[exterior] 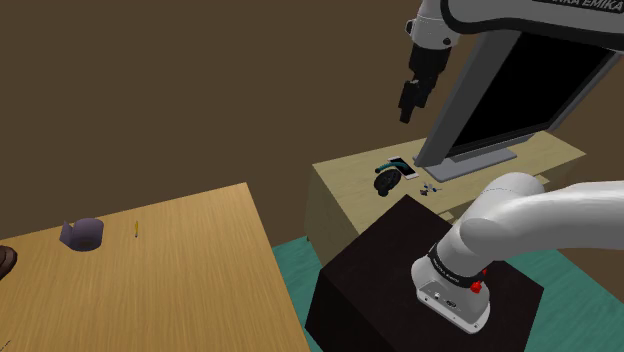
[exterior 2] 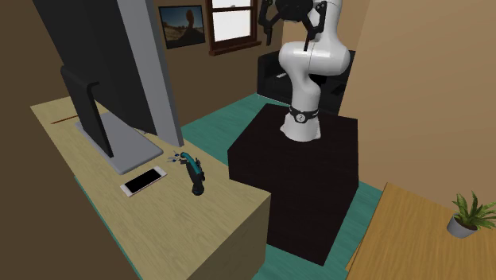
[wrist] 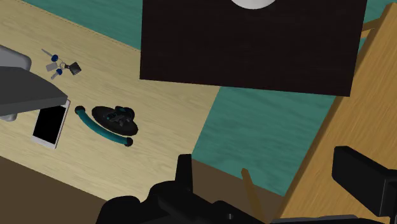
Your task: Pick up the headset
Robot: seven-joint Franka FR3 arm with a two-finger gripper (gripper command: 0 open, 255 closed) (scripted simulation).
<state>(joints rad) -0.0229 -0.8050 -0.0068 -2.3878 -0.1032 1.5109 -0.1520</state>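
My gripper [exterior: 407,108] is hanging up high, fingers spread wide, nothing in them. The headset [wrist: 114,120] sits way below me on the desk [wrist: 167,109], just beside the phone [wrist: 51,125], with keys [wrist: 62,65] nearby.

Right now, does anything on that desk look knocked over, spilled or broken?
Nothing stands out. The headset lies on the desk beside the phone, the keys sit near the monitor's base, and the monitor stands upright. Nothing looks spilled or damaged. The open gripper hangs well above them.
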